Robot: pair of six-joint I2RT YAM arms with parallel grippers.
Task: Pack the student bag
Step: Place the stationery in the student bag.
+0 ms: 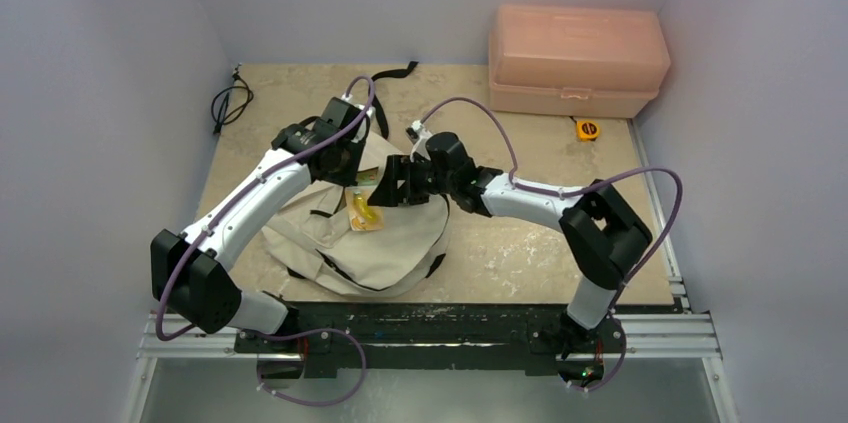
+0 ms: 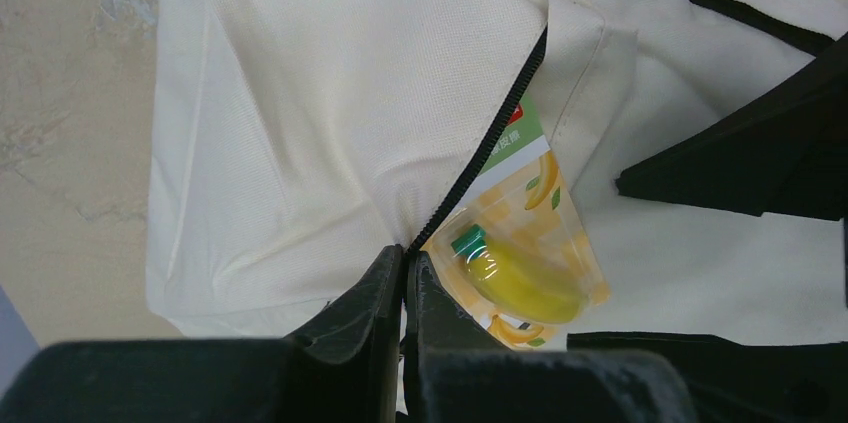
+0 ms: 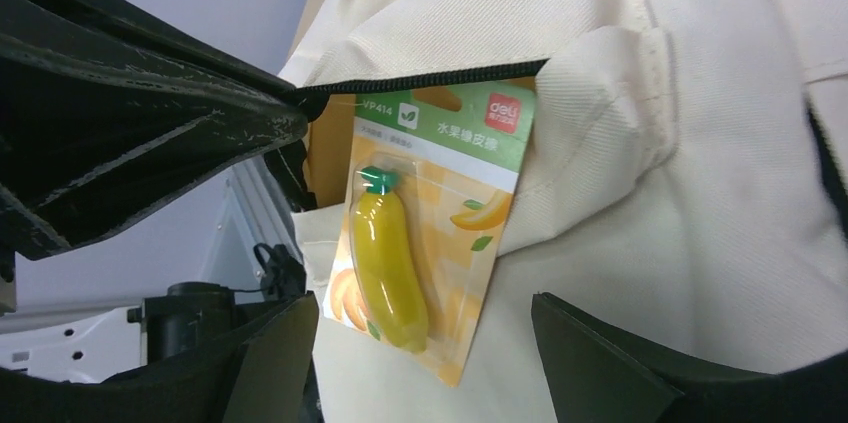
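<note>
The student bag, soft cream fabric with black zippers, lies crumpled on the table between both arms. My left gripper is shut, pinching the bag's fabric beside the pocket zipper; its fingertips meet at the zipper's end. A carded yellow banana-shaped item sticks halfway out of that pocket, its green top tucked under the zipper edge. My right gripper stands open just in front of the pack, fingers either side and apart from it. In the top view the right gripper sits to the right of the pack.
A rigid salmon-pink plastic box stands at the back right, with a small yellow tape measure in front of it. A black cable lies at the back left. A black bag strap trails toward the back wall.
</note>
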